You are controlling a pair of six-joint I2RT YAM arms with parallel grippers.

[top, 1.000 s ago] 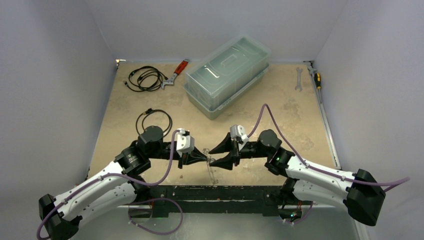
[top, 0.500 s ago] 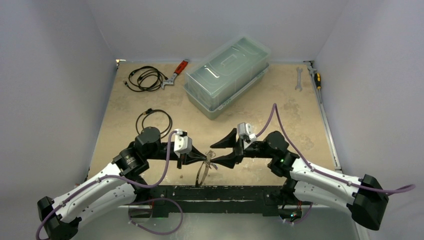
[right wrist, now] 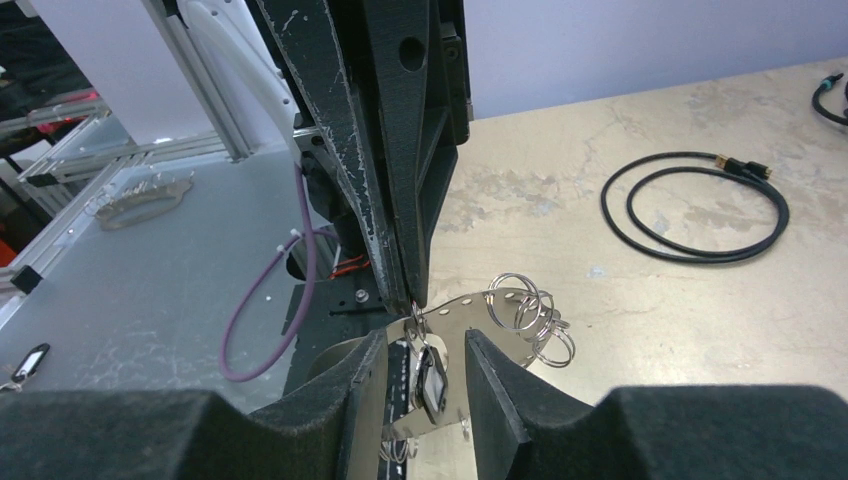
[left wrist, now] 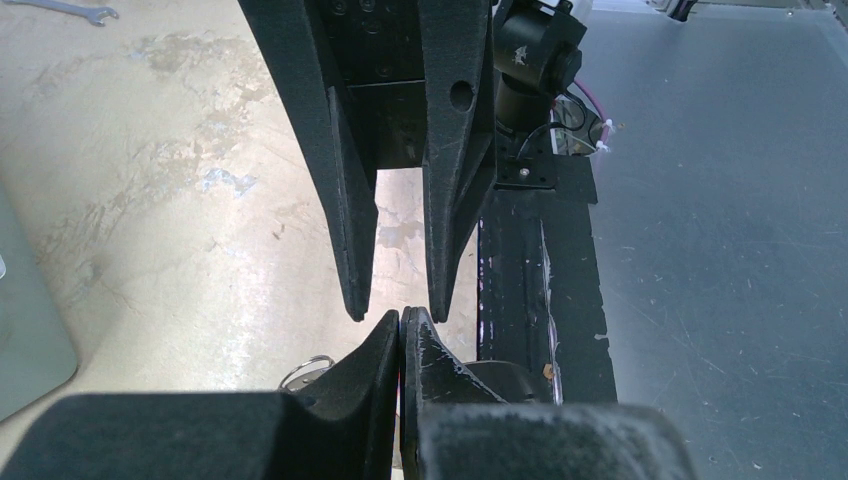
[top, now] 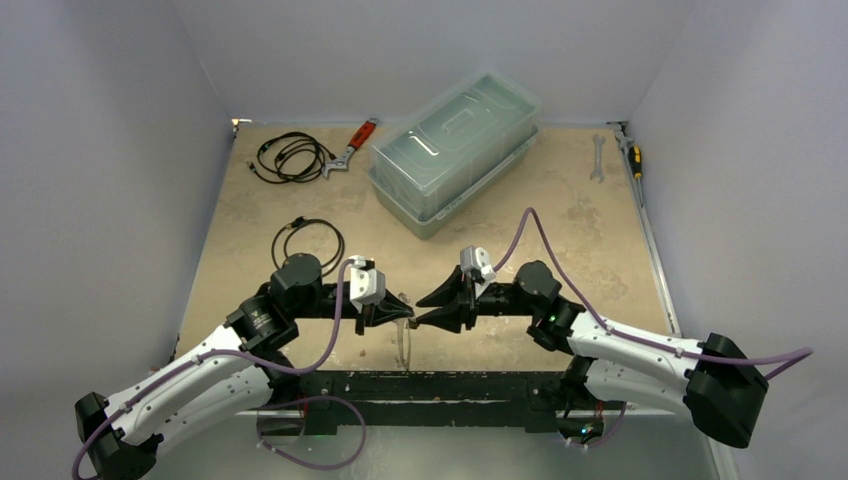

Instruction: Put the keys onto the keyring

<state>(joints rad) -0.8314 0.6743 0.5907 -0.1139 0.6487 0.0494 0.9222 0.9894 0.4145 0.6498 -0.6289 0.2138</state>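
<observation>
The keyring (right wrist: 478,299), a thin silver perforated hoop with small split rings (right wrist: 530,310) on its rim, hangs from my left gripper (right wrist: 412,298), which is shut on its upper edge. In the top view the keyring (top: 402,346) dangles under the left gripper (top: 408,311) near the table's front edge. A key with a dark black-and-white tag (right wrist: 432,376) hangs from the hoop. My right gripper (right wrist: 425,348) is open and straddles that tag with a gap on each side. It meets the left gripper tip to tip (top: 421,309). The left wrist view shows its own fingers (left wrist: 385,345) pressed together.
A clear lidded plastic box (top: 455,150) stands at the back. Two black cable coils (top: 293,157) (top: 310,240) lie on the left, beside a red-handled wrench (top: 352,148). A wrench (top: 597,157) and a screwdriver (top: 632,155) lie back right. The black front rail (top: 440,385) runs just below the grippers.
The right gripper drew back to the right and widened, then returned to the left gripper and narrowed around the tagged key. The keyring swung under the left gripper, which stayed shut.
</observation>
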